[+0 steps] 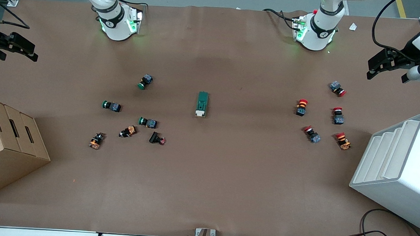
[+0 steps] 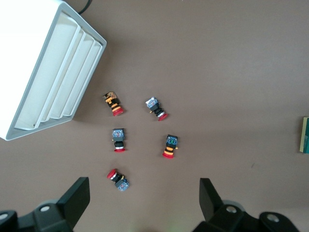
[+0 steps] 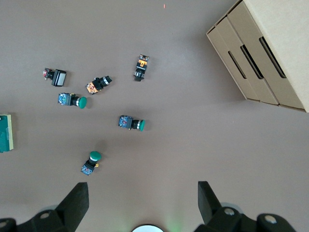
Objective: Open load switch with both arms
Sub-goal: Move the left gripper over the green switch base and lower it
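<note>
The white lever tab ends the load switch, well apart from both wide-spread grippers, left and right (small, rigid, likely light: pinch its long sides).

Our two arms are glossy white with black joint bands. The right arm and the left arm each rise from a rounded white base ringed with a black band that bears a small white mark, and green lights glow at each base's foot. Black cables run to both bases; the left base also shows a small red cap. The left gripper is black and angular under a white wrist housing with a looping black cable. The right gripper is black as well. In the wrist views our fingers are matte black wedges, with round silver screws set in the black mounts.
</note>
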Robot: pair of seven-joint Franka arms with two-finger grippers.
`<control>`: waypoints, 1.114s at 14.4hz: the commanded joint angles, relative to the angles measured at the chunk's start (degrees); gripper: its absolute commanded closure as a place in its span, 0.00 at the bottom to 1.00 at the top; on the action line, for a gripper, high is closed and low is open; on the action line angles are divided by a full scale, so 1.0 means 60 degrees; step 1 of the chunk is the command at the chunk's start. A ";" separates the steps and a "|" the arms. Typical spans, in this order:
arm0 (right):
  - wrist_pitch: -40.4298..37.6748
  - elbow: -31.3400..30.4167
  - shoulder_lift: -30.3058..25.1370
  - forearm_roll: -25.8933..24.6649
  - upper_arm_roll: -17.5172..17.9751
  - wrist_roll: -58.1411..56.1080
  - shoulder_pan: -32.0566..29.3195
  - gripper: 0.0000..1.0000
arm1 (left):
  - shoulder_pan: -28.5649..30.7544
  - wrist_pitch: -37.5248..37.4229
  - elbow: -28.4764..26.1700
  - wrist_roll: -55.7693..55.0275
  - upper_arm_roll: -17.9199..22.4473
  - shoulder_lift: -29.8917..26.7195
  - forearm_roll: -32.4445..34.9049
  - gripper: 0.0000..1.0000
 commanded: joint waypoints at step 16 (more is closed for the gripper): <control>0.0031 0.0254 0.0086 0.0002 0.0029 0.0020 0.0075 0.00 | -0.5426 0.2423 0.0607 -1.0437 -0.3133 0.4561 0.4324 0.00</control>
